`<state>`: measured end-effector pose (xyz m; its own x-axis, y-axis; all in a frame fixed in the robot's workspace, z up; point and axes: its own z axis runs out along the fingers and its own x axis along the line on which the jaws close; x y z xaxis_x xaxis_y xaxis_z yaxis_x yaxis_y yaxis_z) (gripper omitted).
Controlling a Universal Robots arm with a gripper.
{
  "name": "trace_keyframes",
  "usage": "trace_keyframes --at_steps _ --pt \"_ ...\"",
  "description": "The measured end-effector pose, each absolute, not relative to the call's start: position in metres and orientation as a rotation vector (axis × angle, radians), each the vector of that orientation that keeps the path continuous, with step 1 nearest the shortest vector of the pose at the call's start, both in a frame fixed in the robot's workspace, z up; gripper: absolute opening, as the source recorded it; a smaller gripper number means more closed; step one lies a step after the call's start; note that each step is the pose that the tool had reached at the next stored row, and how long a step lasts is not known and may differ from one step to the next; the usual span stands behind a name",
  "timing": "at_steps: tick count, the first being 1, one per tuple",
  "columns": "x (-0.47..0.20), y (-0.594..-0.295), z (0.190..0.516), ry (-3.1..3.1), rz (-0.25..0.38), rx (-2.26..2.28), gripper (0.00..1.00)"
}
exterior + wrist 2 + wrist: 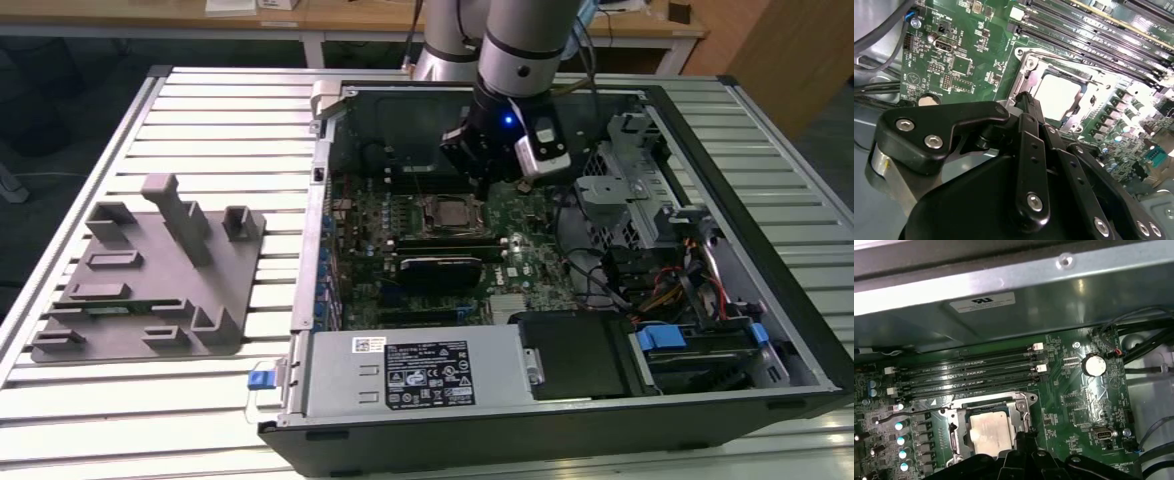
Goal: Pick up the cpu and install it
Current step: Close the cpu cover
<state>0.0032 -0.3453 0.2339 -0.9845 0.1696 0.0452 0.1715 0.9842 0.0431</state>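
We see the cpu (454, 213), a small flat square chip with a pale silver metal top, lying level inside the shiny metal socket frame (1024, 400) on the green motherboard (534, 260) of the open black computer case (561, 440). The case lies on the slatted aluminium table (134, 410). The black pincer (487, 172) hangs above the board. In the exterior view, the cpu lies lower and a little toward the exterior view's left of it.

In both wrist views the tips of the pincer (1025, 97) stand just beside one edge of the cpu (1059, 97), over the frame and not over the chip's middle. The chip is square, so we find no long axis to line up with.

The pincer (1021, 436) looks narrow to us. Its two black link arms run together to one tip, and nothing sits between them.

The exterior view gives us the height of the arm and a grey plastic fixture (147, 270) well apart on the table. The first wrist view adds the black memory slots (969, 372) beside the cpu (990, 432) and a round silver coin battery (1093, 365). We cannot tell whether the frame is latched.
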Motion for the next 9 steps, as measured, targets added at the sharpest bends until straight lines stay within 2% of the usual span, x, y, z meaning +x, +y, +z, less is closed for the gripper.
trace_keyframes --at_steps 9 --pt "-0.009 -0.345 0.233 -3.089 -0.073 -0.263 0.11"
